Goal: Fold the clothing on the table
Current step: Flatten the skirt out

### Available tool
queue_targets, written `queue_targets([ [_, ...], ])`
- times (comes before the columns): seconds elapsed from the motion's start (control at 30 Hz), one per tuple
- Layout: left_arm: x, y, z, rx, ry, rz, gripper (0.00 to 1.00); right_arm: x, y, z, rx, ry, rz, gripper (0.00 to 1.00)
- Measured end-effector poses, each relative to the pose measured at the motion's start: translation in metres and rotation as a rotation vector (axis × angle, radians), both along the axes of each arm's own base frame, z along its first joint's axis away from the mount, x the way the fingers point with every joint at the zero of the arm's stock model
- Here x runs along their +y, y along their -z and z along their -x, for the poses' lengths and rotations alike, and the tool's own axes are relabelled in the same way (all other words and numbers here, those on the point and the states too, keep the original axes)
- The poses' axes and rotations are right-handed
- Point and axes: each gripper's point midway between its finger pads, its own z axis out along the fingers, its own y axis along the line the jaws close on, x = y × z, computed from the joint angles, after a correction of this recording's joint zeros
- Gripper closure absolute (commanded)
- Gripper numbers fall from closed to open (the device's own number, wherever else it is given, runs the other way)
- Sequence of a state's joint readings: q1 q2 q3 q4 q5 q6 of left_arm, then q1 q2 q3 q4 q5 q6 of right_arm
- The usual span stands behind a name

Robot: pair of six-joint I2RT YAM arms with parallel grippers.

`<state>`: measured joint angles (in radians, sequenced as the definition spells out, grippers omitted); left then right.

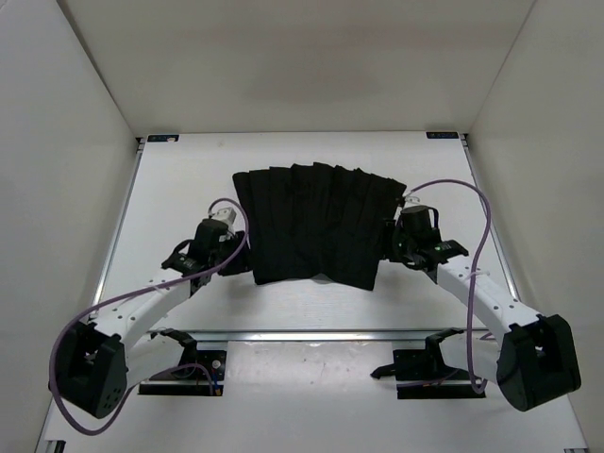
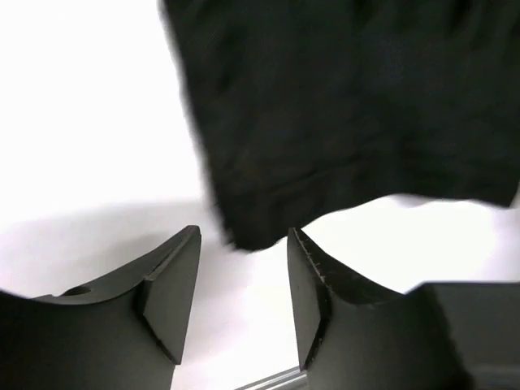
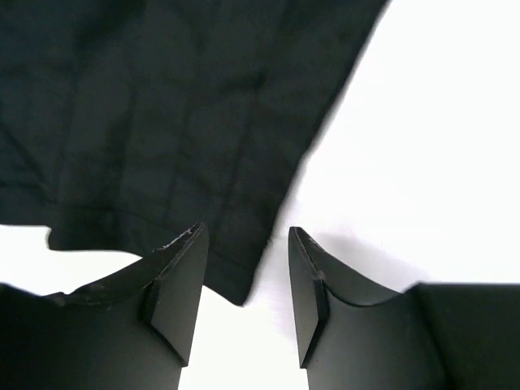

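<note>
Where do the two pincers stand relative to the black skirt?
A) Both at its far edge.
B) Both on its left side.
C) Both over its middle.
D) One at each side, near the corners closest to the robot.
D: the left pincer is at the left near corner of the skirt, the right pincer at its right near corner, both open.

One skirt (image 1: 316, 226), one table (image 1: 184, 175), two arms (image 1: 151, 302) — one left gripper (image 2: 244, 237), one right gripper (image 3: 247, 232)
</note>
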<state>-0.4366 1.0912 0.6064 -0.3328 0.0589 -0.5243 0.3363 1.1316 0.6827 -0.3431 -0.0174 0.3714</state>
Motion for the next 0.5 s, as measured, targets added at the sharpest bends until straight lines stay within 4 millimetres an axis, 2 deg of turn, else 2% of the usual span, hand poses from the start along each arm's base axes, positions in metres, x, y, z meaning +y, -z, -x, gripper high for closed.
queue_targets([
  [0.17, 0.016, 0.049, 0.035, 0.135, -0.025, -0.042, 0.37, -0.009, 0.027, 0.022, 0.076, 0.022, 0.007, 0.57],
  [0.23, 0.019, 0.061, 0.043, 0.168, -0.035, -0.041, 0.37, -0.011, 0.037, 0.031, 0.105, 0.024, 0.004, 0.56],
  [0.3, 0.017, 0.066, 0.045, 0.178, -0.048, -0.017, 0.37, -0.014, 0.044, 0.038, 0.124, 0.029, -0.002, 0.55],
  [0.5, 0.003, 0.063, 0.035, 0.135, -0.084, 0.073, 0.34, -0.017, 0.061, 0.054, 0.162, 0.041, -0.022, 0.53],
])
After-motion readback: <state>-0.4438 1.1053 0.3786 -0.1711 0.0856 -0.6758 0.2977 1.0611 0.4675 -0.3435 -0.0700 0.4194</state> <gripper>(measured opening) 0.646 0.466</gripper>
